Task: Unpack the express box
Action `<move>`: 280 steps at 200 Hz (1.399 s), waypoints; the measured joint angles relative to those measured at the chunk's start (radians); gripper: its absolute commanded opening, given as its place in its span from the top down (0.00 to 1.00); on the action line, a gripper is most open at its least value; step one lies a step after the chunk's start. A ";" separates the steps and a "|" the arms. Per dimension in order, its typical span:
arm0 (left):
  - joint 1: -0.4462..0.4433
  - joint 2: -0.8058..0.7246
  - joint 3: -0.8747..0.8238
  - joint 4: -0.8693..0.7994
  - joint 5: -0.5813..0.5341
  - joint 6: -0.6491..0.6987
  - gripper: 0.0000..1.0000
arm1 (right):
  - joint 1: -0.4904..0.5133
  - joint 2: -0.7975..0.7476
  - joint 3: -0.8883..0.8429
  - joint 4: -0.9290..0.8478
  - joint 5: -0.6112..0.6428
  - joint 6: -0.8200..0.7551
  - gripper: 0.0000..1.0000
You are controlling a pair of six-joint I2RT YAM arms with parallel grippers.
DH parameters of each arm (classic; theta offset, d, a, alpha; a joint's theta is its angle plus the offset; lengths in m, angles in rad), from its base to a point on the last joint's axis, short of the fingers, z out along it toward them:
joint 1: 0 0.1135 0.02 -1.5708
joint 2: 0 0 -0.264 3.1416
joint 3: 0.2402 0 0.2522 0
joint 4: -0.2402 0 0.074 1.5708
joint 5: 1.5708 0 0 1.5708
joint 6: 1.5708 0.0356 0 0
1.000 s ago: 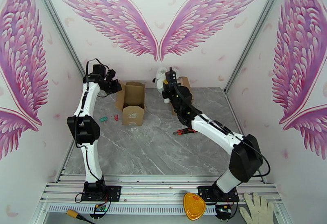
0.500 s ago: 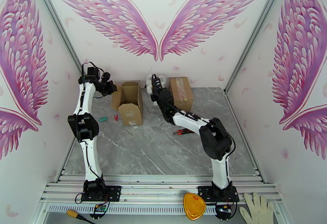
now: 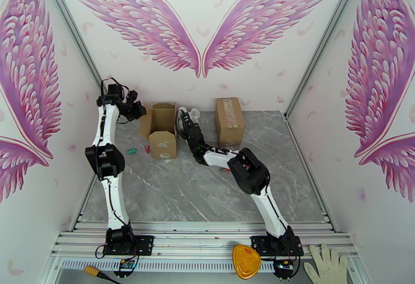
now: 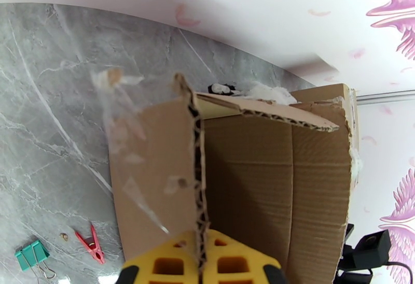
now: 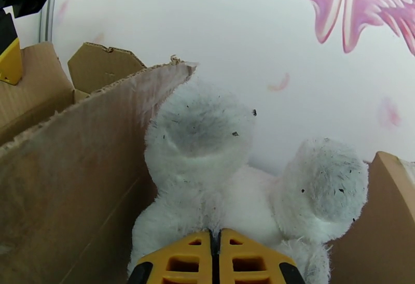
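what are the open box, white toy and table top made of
The open box: matte brown corrugated cardboard; its cut edge shows fluting. The white toy: plush fabric, likely synthetic; fuzzy pile with dark specks. The table top: grey marble look with white veins; real stone or laminate, can't tell.

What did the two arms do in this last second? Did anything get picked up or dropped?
The right hand, shut on the white plush toy, carried it leftward from beside the closed box to beside the open box. The left hand, pinching that box's flap, drew slightly left, the box shifting with it. Nothing was let go. The closed box and small clips stayed put.
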 measured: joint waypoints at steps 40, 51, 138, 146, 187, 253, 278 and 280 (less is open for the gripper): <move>0.000 0.000 0.004 -0.006 0.000 0.003 1.00 | 0.031 -0.016 -0.032 -0.057 0.046 -0.011 0.52; 0.000 0.000 0.004 -0.007 0.000 0.003 1.00 | 0.038 -0.024 -0.041 -0.075 0.045 -0.028 0.41; 0.003 0.000 0.007 -0.014 -0.008 0.019 1.00 | 0.031 -0.109 -0.043 -0.256 0.000 -0.056 0.01; 0.003 0.000 0.007 -0.013 -0.008 0.019 1.00 | 0.031 -0.126 -0.047 -0.272 -0.017 -0.058 0.01; 0.003 0.000 0.008 -0.010 -0.011 0.016 1.00 | 0.032 -0.246 -0.085 -0.349 -0.128 -0.071 0.01; 0.003 0.000 0.008 0.002 -0.052 0.010 1.00 | 0.031 -0.361 -0.167 -0.452 -0.258 -0.055 0.01; 0.002 0.000 0.008 0.003 -0.060 0.010 0.83 | 0.031 -0.398 -0.216 -0.486 -0.280 -0.043 0.01; 0.002 0.000 0.008 0.003 -0.061 0.011 0.81 | 0.031 -0.401 -0.219 -0.488 -0.280 -0.043 0.01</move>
